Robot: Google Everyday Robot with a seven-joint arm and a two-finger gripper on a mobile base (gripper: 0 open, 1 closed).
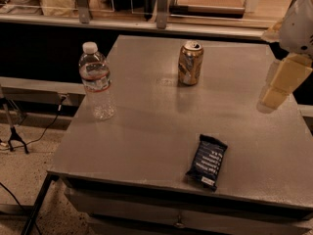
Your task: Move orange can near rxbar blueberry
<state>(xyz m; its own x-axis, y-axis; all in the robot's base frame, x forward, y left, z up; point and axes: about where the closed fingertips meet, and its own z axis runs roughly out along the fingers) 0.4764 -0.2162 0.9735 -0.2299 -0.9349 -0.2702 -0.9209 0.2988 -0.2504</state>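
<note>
The orange can stands upright at the far middle of the grey table, silver top and pull tab showing. The rxbar blueberry lies flat near the table's front edge, right of centre, in a dark navy wrapper with white text. My gripper hangs in the air over the table's right side. It is to the right of the can and apart from it, and further back than the bar. It holds nothing that I can see.
A clear plastic water bottle stands upright near the table's left edge. A counter with boxes and racks runs behind the table. A tripod leg and cables lie on the floor at left.
</note>
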